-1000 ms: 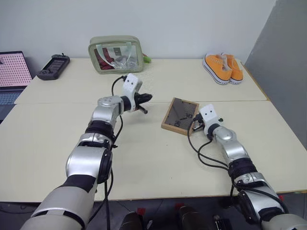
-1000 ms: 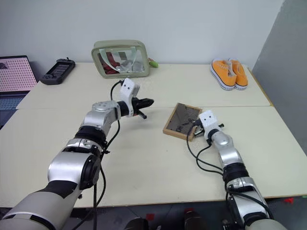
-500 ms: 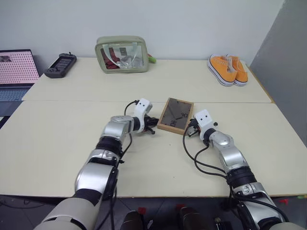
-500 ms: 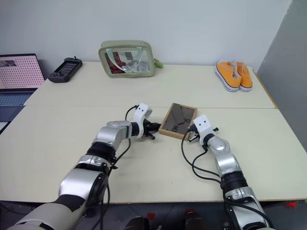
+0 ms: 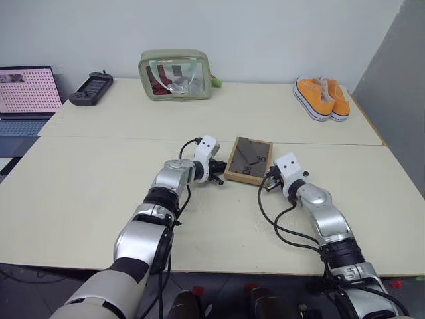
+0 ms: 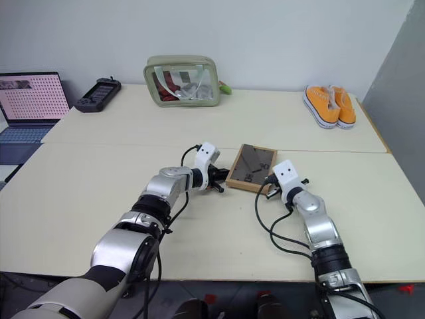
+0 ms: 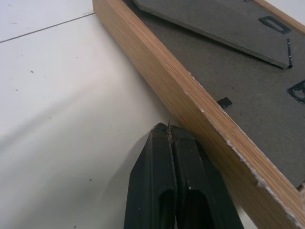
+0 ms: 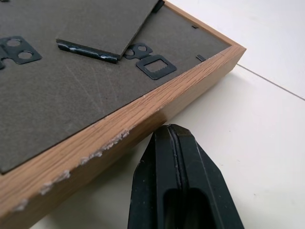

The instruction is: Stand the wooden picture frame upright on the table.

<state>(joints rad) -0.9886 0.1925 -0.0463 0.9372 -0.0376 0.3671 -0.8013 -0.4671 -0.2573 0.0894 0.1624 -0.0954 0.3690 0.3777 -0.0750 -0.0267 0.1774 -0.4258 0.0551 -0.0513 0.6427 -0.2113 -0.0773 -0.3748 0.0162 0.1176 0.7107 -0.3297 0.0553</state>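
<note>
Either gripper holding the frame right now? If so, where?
Nothing held. The left gripper and right gripper are shut, tips at opposite edges of the wooden picture frame, lying back-up.

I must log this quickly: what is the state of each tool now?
Left tool: closed, holding nothing, tips at the side of the picture frame.
Right tool: closed, holding nothing, beside the frame's edge.

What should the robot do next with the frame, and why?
Probably push in from both sides and tip one edge up. The frame lies flat, back up, on the table, with the shut left gripper and shut right gripper at opposite edges.
</note>
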